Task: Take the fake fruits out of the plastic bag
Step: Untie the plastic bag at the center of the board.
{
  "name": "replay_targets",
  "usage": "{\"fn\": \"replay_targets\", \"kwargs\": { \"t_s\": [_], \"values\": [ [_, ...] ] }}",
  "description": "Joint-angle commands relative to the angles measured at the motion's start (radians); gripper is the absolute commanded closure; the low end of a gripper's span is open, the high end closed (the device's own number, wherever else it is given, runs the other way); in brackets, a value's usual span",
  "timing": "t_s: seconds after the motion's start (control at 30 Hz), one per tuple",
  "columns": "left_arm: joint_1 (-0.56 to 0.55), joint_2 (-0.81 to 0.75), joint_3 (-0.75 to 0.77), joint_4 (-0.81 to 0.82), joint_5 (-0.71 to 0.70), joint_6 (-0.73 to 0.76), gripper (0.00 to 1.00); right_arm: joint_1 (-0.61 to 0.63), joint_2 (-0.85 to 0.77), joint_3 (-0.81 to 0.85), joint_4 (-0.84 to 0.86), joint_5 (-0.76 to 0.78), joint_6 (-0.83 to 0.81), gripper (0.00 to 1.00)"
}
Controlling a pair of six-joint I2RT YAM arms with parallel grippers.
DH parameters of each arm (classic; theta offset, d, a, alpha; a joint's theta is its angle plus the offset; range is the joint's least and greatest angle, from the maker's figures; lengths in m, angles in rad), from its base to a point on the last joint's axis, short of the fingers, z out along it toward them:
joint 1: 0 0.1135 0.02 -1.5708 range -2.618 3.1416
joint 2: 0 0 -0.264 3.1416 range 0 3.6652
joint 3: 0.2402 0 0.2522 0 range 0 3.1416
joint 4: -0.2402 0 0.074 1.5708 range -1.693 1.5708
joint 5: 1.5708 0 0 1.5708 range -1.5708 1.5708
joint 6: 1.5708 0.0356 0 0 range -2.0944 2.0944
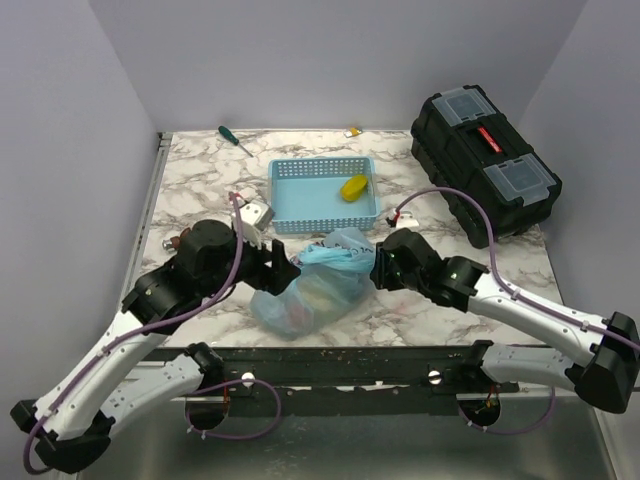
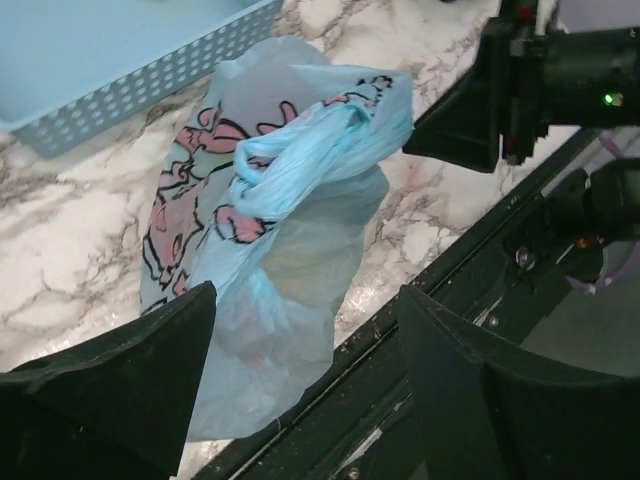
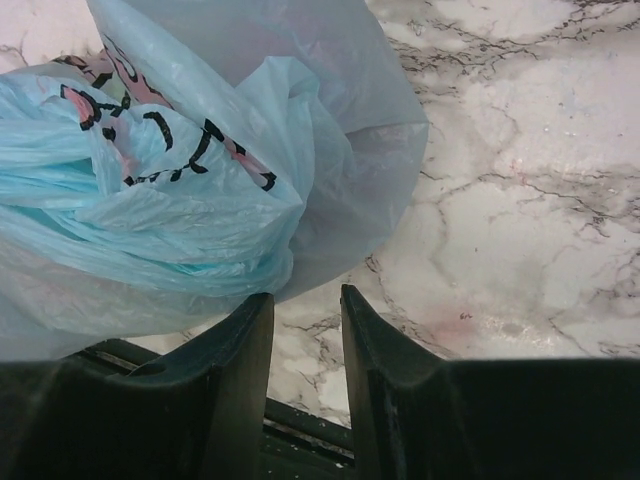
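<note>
The light-blue plastic bag [image 1: 312, 288] with its pink cartoon print lies near the table's front edge, its handles twisted together on top. Faint reddish and yellowish fruit shapes show through it. A yellow fruit [image 1: 354, 187] lies in the mesh basket. My left gripper [image 1: 281, 270] is wide open at the bag's left side; in the left wrist view [image 2: 305, 300] the bag [image 2: 280, 230] lies between and ahead of the jaws. My right gripper [image 1: 378, 266] is at the bag's right side; in its wrist view [image 3: 300, 305] the jaws are narrowly apart and empty, with the bag [image 3: 190, 190] touching the left fingertip.
A light-blue mesh basket [image 1: 300, 205] stands behind the bag. A black toolbox [image 1: 485, 165] is at the back right. A green-handled screwdriver [image 1: 235, 139] lies at the back. A small white and metal part of my left wrist sits left of the basket. The table's front rail [image 2: 420, 290] is close.
</note>
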Motion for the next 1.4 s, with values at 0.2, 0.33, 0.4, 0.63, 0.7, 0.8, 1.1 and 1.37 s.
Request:
{"fn": "replay_targets", "kwargs": {
  "t_s": [0.2, 0.33, 0.4, 0.63, 0.7, 0.8, 1.1, 1.37],
  "values": [
    [-0.279, 0.353, 0.179, 0.043, -0.372, 0.367, 0.20, -0.002, -0.059, 0.026, -0.124, 0.019, -0.027, 0.62],
    [-0.314, 0.424, 0.186, 0.111, -0.403, 0.471, 0.20, -0.003, -0.095, 0.018, -0.122, 0.013, 0.003, 0.62],
    [-0.326, 0.456, 0.187, 0.131, -0.409, 0.492, 0.22, -0.002, -0.103, 0.015, -0.112, 0.012, 0.018, 0.62],
    [-0.347, 0.545, 0.177, 0.131, -0.422, 0.507, 0.37, -0.003, -0.124, 0.008, -0.061, -0.011, 0.010, 0.62],
    [-0.348, 0.549, 0.164, 0.139, -0.436, 0.505, 0.44, -0.003, -0.126, 0.015, -0.055, -0.013, 0.004, 0.62],
    [-0.347, 0.550, 0.148, 0.144, -0.428, 0.507, 0.47, -0.002, -0.124, 0.029, -0.051, -0.012, -0.002, 0.62],
    [-0.346, 0.537, 0.159, 0.119, -0.387, 0.442, 0.97, -0.003, -0.102, 0.035, 0.080, -0.125, -0.146, 0.58],
    [-0.268, 0.398, 0.086, 0.159, -0.137, 0.323, 1.00, 0.000, -0.212, -0.101, 0.474, -0.437, -0.406, 0.33]
  ]
}}
